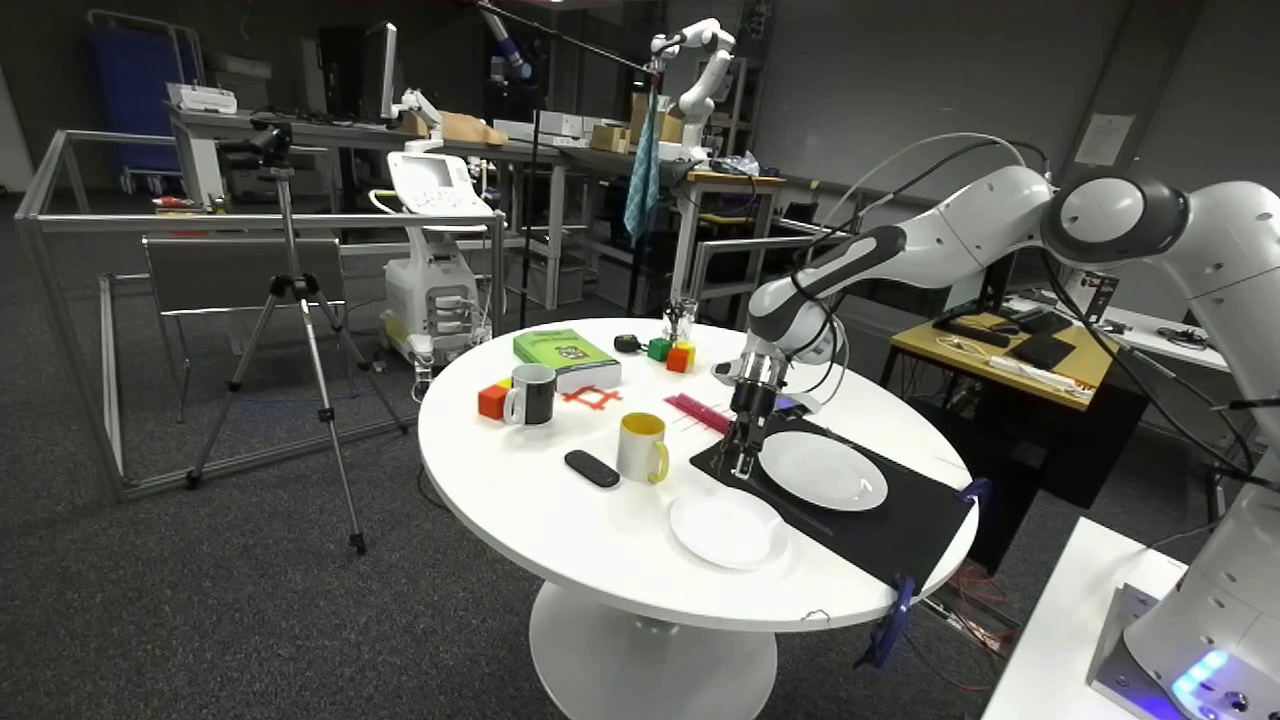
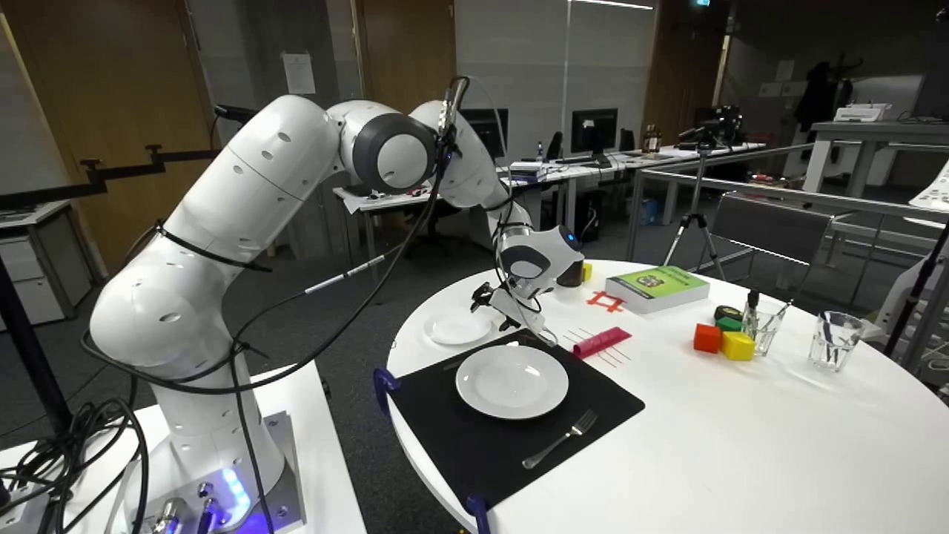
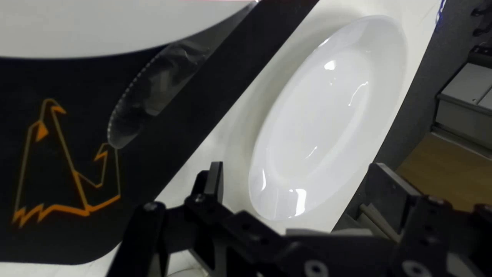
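My gripper [image 3: 298, 169] is open with nothing between its fingers. In the wrist view, the small white plate [image 3: 319, 119] shows beyond and between the fingers. The gripper also shows in both exterior views [image 1: 742, 465] [image 2: 495, 310], above the table between the small plate [image 1: 725, 528] and the large white plate [image 1: 822, 470]. The small plate also shows in an exterior view [image 2: 457, 326]. The large plate [image 2: 511, 380] lies on a black mat [image 2: 600, 393]. A shiny knife [image 3: 153, 92] lies on the mat beside the large plate's rim. A fork [image 2: 561, 439] lies on its opposite side.
A white mug with yellow inside [image 1: 640, 450], a black-and-white mug [image 1: 537, 394] and a dark oblong object [image 1: 592, 468] stand or lie nearby. A green book [image 2: 658, 285], coloured blocks [image 2: 706, 338], a pink strip [image 2: 602, 342] and glasses [image 2: 834, 341] are farther off. Blue clamps [image 1: 890, 625] grip the table edge.
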`<state>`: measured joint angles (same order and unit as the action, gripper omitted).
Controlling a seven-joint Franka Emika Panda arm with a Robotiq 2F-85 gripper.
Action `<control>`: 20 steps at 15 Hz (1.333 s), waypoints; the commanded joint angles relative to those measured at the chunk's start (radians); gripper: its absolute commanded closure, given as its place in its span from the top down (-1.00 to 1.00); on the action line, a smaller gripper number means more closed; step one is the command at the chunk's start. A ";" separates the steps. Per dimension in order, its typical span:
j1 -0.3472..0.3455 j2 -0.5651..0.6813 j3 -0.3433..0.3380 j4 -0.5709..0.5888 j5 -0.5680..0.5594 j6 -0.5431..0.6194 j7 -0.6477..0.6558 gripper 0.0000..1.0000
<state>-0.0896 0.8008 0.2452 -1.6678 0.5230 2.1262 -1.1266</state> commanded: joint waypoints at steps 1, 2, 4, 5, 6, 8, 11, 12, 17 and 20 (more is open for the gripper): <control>-0.013 0.037 0.019 0.065 -0.025 -0.072 0.001 1.00; -0.012 0.045 0.021 0.075 -0.025 -0.086 0.003 1.00; -0.010 0.062 0.021 0.098 -0.025 -0.126 0.010 1.00; -0.009 0.069 0.021 0.107 -0.025 -0.142 0.011 1.00; -0.007 0.075 0.021 0.116 -0.024 -0.157 0.012 1.00; -0.003 0.089 0.018 0.134 -0.025 -0.184 0.016 1.00; 0.003 0.110 0.015 0.161 -0.030 -0.214 0.023 1.00; 0.005 0.117 0.014 0.168 -0.032 -0.222 0.027 1.00; 0.017 0.143 0.012 0.198 -0.042 -0.253 0.039 1.00; 0.022 0.156 0.010 0.221 -0.052 -0.283 0.049 1.00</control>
<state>-0.0709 0.9345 0.2511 -1.5018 0.5049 1.9069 -1.1158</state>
